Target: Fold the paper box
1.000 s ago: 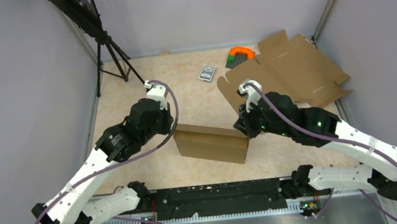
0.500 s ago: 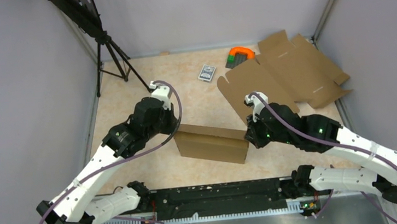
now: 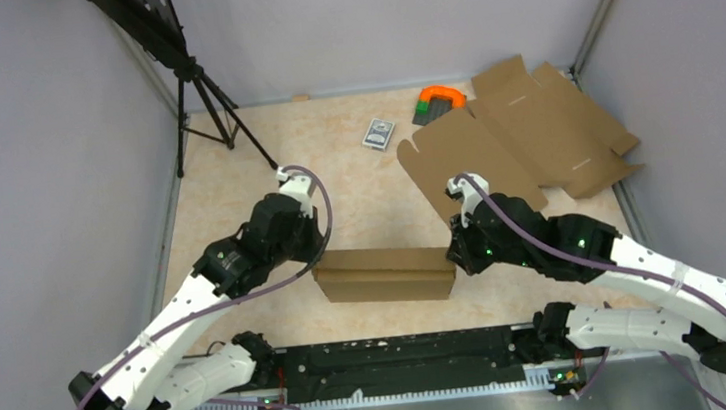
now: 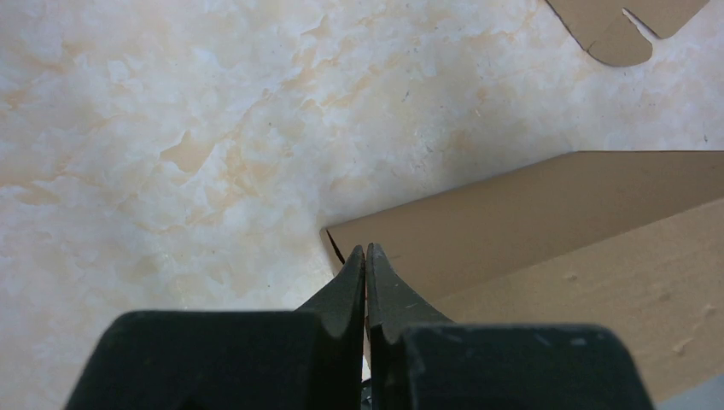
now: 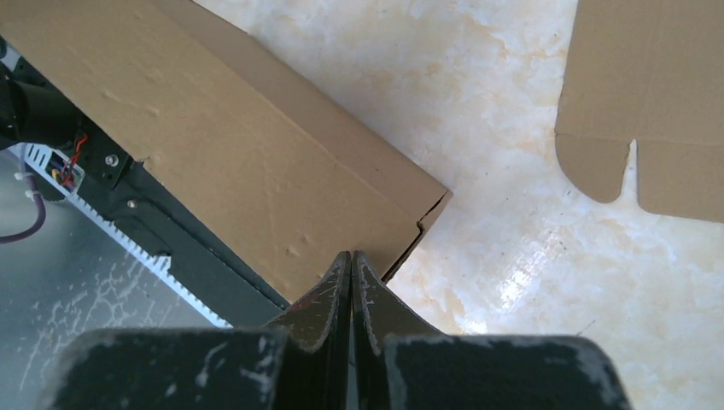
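Beige marbled table (image 3: 355, 166) under everything. Flat brown cardboard blank (image 3: 533, 133) spread far right, untouched. Shallow brown cardboard paper box (image 3: 386, 275) near centre, between arms. Left gripper (image 4: 365, 256) jaws together at left end corner; right gripper (image 5: 351, 260) jaws together at right end. Push both ends evenly, low, squaring creases; avoid skidding off near edge.

Grey walls (image 3: 371, 13), marbled beige tabletop (image 3: 335, 167)
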Tool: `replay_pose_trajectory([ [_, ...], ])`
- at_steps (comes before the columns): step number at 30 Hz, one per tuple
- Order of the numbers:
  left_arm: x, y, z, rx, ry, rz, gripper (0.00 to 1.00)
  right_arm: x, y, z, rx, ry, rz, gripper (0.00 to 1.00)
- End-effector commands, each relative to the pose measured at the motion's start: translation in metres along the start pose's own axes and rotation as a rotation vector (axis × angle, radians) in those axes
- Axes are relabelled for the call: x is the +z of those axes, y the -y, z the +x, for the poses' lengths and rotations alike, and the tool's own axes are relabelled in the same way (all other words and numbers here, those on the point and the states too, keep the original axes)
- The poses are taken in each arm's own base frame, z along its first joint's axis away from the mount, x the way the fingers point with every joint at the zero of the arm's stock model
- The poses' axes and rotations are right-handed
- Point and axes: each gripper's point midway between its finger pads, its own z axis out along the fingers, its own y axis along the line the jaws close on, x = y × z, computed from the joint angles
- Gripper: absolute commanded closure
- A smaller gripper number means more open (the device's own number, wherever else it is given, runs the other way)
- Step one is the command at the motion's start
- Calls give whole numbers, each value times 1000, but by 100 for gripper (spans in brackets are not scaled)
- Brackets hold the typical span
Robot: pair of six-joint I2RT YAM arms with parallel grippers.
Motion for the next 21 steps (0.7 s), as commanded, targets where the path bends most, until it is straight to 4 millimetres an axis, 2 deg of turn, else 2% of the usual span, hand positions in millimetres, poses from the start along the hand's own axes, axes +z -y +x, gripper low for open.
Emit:
replay_pose_trajectory([
  [1,-7,1,-7,-31,55,15,100,4,7,14,10,-37,21,100],
  [8,-24,6,-39,-1,101,7,100,-1,4,-15,-26,22,45,100],
  [13,-50,7,-53,-14,145,15,100,-4,-6,-37,-42,69,21,100],
  [16,-70,13,-55,-30,176,70,100,-3,-9,-38,-54,58,13,100],
  [21,-92,24,-43,-42,114,145,100,0,-7,-31,-54,48,13,100],
])
